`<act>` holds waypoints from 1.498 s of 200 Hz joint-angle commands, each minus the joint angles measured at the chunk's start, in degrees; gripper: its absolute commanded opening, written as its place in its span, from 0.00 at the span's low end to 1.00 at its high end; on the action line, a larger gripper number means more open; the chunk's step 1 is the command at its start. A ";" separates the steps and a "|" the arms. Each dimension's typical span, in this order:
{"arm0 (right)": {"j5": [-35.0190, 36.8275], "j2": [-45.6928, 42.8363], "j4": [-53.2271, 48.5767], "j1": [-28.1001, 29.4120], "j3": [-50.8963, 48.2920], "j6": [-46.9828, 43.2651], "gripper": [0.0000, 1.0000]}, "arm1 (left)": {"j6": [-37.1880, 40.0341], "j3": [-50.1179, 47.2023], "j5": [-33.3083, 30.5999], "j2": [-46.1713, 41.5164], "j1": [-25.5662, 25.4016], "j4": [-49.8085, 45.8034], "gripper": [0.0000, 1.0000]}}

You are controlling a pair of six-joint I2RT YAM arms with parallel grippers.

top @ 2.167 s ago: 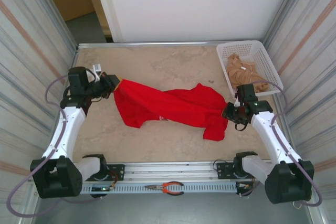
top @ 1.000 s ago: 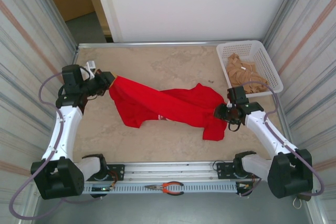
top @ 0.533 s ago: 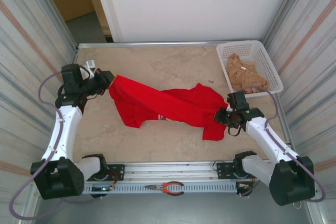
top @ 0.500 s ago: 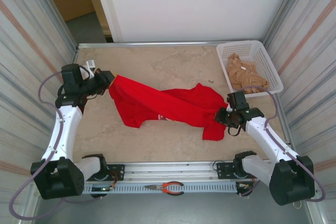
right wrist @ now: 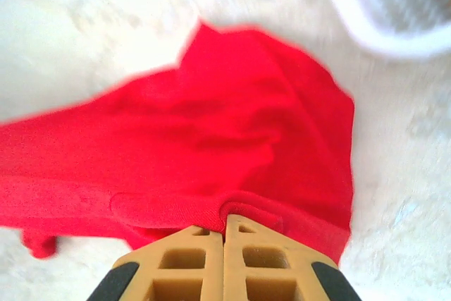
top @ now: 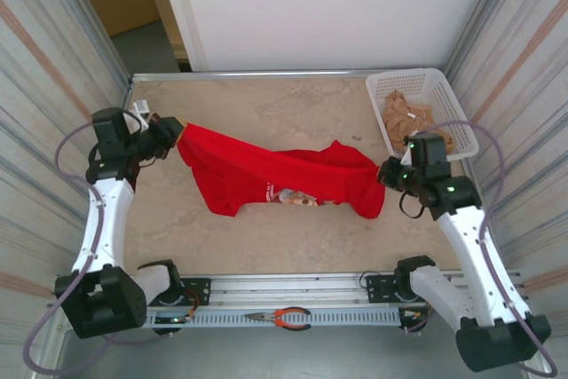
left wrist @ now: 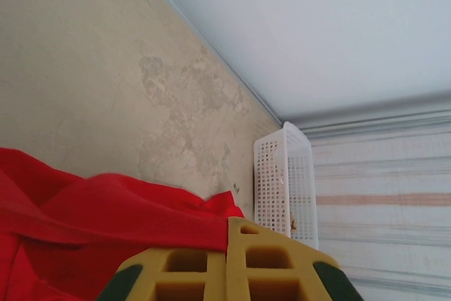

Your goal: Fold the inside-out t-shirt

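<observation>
ok so the right claw (top: 388,174) is now clenching a fold of the inside-out t-shirt (top: 266,170) at its 3 o'clock edge; a second ago it was still gaping beside the cloth, so it's only just snapping shut. In the right wrist view the two pads are pressing together with a red hem pinched at their tips. The left claw (top: 170,130) is clamping the shirt's far-left corner out at about 9 o'clock, same as it was doing before, just sitting a bit further out now

The shirt itself is lying across the middle of the surface (top: 266,108), running from 9 to 3 o'clock. The flap that was drooping toward 5 o'clock is getting pulled up, and a bit of the white print (top: 297,197) is showing along the near edge. So I'm guessing both arms are getting ready to stretch it flat, and the actual folding isn't happening yet

The white basket (top: 376,99) with the tan garment (top: 404,117) is sitting at 1 o'clock, just beyond the right claw, so that arm is working pretty close to it
</observation>
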 commanded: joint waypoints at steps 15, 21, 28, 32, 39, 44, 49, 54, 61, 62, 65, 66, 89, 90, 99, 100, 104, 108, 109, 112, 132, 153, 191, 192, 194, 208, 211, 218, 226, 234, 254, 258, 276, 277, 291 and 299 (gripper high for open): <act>1.92 -1.16 -9.19 -1.43 9.44 -3.16 0.00 | -0.18 5.08 3.32 -0.62 1.66 0.35 0.00; 1.88 -1.26 -9.66 -1.38 10.52 -3.26 0.00 | -0.44 5.48 3.77 -0.76 1.74 0.31 0.00; 1.66 -1.44 -9.95 -1.38 11.85 -3.37 0.00 | -0.88 6.11 4.34 -0.97 1.73 0.44 0.00; 1.30 -1.52 -10.19 -1.38 12.46 -3.37 0.00 | -1.13 6.47 4.69 -1.16 1.69 0.55 0.00; 0.78 -1.79 -10.54 -1.38 13.48 -3.36 0.00 | -2.03 6.86 5.50 -1.53 1.68 1.12 0.00; 0.49 -1.94 -10.75 -1.34 14.09 -3.41 0.00 | -2.54 7.22 5.86 -1.80 1.76 1.40 0.00; 0.25 -2.20 -10.81 -1.30 14.37 -3.34 0.00 | -2.97 7.48 6.09 -2.22 1.68 1.47 0.00; 0.00 -2.38 -10.77 -1.23 14.46 -3.33 0.00 | -3.20 7.74 6.13 -2.45 1.37 1.31 0.00; -0.21 -2.48 -10.80 -1.03 14.23 -3.38 0.00 | -3.14 8.00 6.05 -2.84 0.94 0.59 0.00; -0.22 -2.49 -10.85 -1.12 14.17 -3.40 0.00 | -3.10 8.01 6.03 -2.88 0.87 0.48 0.00; -0.30 -2.50 -10.81 -1.20 13.89 -3.38 0.00 | -2.99 8.03 6.01 -2.97 0.59 0.32 0.00; -0.32 -2.50 -10.77 -1.20 13.78 -3.36 0.00 | -2.89 8.02 6.01 -2.94 0.43 0.21 0.00; -1.41 -2.81 -8.99 -1.03 8.11 -2.97 0.00 | -0.60 6.04 4.23 -2.99 -2.91 -1.69 0.00; -1.41 -2.81 -8.99 -1.03 8.11 -2.97 0.00 | -0.51 5.89 4.07 -2.91 -3.08 -1.72 0.00; -1.31 -3.10 -7.54 -0.94 5.02 -2.62 0.00 | -0.38 4.00 2.78 -2.63 -4.62 -1.01 0.00; -1.26 -3.15 -7.42 -0.94 4.78 -2.54 0.00 | -0.40 3.63 2.68 -2.59 -4.77 -0.80 0.00; -1.01 -3.20 -7.03 -0.90 3.43 -2.42 0.00 | -0.41 2.55 2.20 -2.37 -5.53 -0.04 0.00; -0.81 -3.25 -6.67 -0.92 2.32 -2.30 0.00 | -0.28 1.58 1.61 -1.96 -6.12 0.39 0.00; -0.70 -3.27 -6.59 -0.89 2.02 -2.29 0.00 | -0.26 1.33 1.48 -1.82 -6.18 0.42 0.00; -0.52 -3.35 -6.25 -0.94 1.18 -2.16 0.00 | -0.06 0.82 0.99 -1.40 -6.83 0.50 0.00; 2.76 -3.21 -4.97 -1.11 -3.41 -2.23 0.00 | 0.15 -2.20 -0.99 3.05 -8.90 4.38 0.00; 4.40 -2.94 -3.70 -2.02 -7.00 -2.49 0.00 | 0.85 -2.72 -2.12 8.63 -10.26 7.92 0.00; 2.87 -4.56 -3.08 -3.13 -8.65 -2.26 0.00 | 1.49 -4.56 -1.72 11.87 -11.07 10.61 0.00; 2.85 -4.58 -3.04 -3.14 -8.69 -2.27 0.00 | 1.55 -4.64 -1.72 11.87 -11.07 10.61 0.00; 2.75 -4.62 -2.98 -3.14 -8.73 -2.28 0.00 | 1.59 -4.77 -1.77 11.86 -11.11 10.82 0.00; 2.17 -4.63 -2.67 -3.15 -8.70 -2.13 0.00 | 2.23 -5.50 -2.53 12.15 -11.31 10.99 0.00; 2.14 -4.57 -2.48 -3.11 -8.74 -2.11 0.00 | 2.32 -5.59 -2.77 12.43 -11.35 11.19 0.00; 2.02 -4.37 -2.08 -3.09 -8.87 -2.03 0.00 | 2.55 -5.70 -3.37 13.19 -11.60 11.71 0.00; 2.03 -3.99 -1.57 -3.13 -9.13 -2.08 0.00 | 2.83 -5.23 -3.91 14.77 -12.00 12.11 0.00; 1.97 -3.46 -1.09 -3.14 -9.47 -1.96 0.00 | 3.28 -4.28 -3.84 17.07 -12.57 12.69 0.00; 1.87 -2.14 0.67 -3.08 -10.42 -1.84 0.00 | 4.80 0.17 -4.60 23.89 -14.78 13.35 0.00; 1.97 -1.93 1.08 -3.14 -10.76 -1.69 0.00 | 5.20 1.25 -4.63 25.47 -15.25 13.24 0.00; 2.63 -1.16 3.21 -3.19 -12.34 -1.71 0.00 | 6.53 5.57 -5.09 31.42 -16.79 13.11 0.00; 2.69 -1.12 3.32 -3.21 -12.43 -1.69 0.00 | 6.57 5.74 -5.12 31.75 -16.83 13.15 0.00; 2.62 -0.53 4.73 -3.31 -13.49 -1.67 0.00 | 7.30 8.28 -5.33 35.25 -17.33 13.31 0.04; 2.42 -0.14 5.30 -3.36 -13.84 -1.59 0.00 | 7.62 9.40 -5.46 36.73 -17.37 13.17 0.15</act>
